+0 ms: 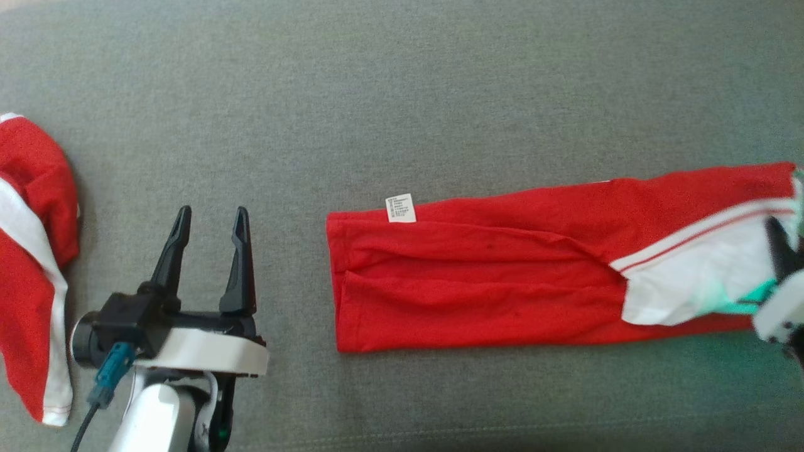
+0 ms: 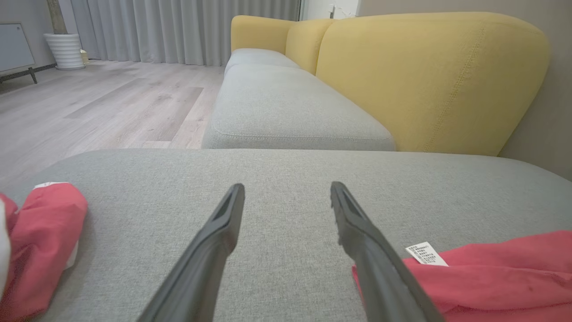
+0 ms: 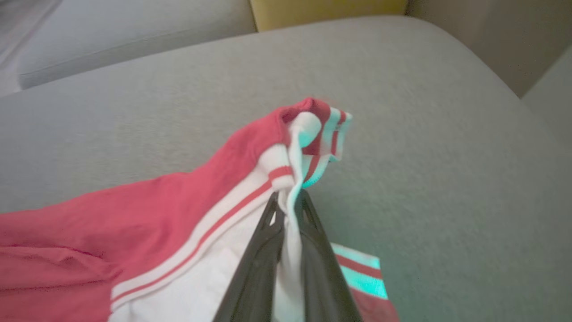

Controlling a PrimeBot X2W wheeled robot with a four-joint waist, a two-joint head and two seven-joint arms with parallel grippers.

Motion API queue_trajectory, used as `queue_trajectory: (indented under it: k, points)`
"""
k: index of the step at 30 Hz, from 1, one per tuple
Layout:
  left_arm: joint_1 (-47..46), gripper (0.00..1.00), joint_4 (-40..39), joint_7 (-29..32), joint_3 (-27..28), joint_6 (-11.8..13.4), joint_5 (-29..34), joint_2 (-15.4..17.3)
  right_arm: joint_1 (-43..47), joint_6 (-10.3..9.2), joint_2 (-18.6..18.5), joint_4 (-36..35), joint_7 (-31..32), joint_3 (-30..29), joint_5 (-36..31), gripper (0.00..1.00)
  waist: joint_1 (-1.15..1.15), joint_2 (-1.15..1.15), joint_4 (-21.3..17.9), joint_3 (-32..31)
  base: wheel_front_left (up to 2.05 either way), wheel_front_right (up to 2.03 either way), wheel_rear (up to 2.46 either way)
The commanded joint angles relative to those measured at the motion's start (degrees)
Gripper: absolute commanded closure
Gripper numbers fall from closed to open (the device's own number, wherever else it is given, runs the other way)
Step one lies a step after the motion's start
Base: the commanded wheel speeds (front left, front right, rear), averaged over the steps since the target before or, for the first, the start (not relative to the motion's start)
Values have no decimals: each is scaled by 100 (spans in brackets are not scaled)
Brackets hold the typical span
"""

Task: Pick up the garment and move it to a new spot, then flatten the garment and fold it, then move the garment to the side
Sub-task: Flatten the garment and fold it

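A red garment (image 1: 502, 276) with white trim lies folded lengthwise on the grey cushion, a white label (image 1: 400, 208) at its left end. My right gripper (image 3: 288, 199) is shut on the garment's white collar end (image 3: 308, 134), lifting it off the cushion; in the head view this gripper (image 1: 779, 245) sits at the right edge. My left gripper (image 1: 210, 220) is open over bare cushion, left of the garment's hem (image 2: 491, 273), with nothing between its fingers (image 2: 223, 223).
A second red and white garment (image 1: 31, 263) lies bunched at the far left (image 2: 40, 241). A grey sofa seat (image 2: 286, 107) with yellow backrests (image 2: 429, 76) stands behind the cushion, wooden floor (image 2: 98, 103) to its left.
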Motion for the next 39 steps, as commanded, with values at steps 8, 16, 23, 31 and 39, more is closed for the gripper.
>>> queue_trajectory:
  k: [8,16,23,31,39]
  points:
    - [-9,0,-110,-45,289,-61,74,-51,-285,37,147,-1653,459,1377,43,100,0,0,-46,-183,0,0,0]
    - [-80,0,25,-45,197,-167,92,-109,-805,37,1001,-1151,163,3201,456,100,0,0,95,-261,0,0,0]
    - [-133,0,106,-45,137,-238,114,-170,-1129,37,1077,210,-1075,4413,1263,100,0,0,402,-211,0,0,0]
    - [-163,0,158,-45,148,-281,145,-210,-1709,37,1078,1331,-1979,5155,1823,100,0,0,483,-152,0,0,0]
    - [-126,0,223,-45,152,-329,156,-231,-2119,37,1079,1651,-2776,5561,1677,0,0,0,434,-227,0,0,0]
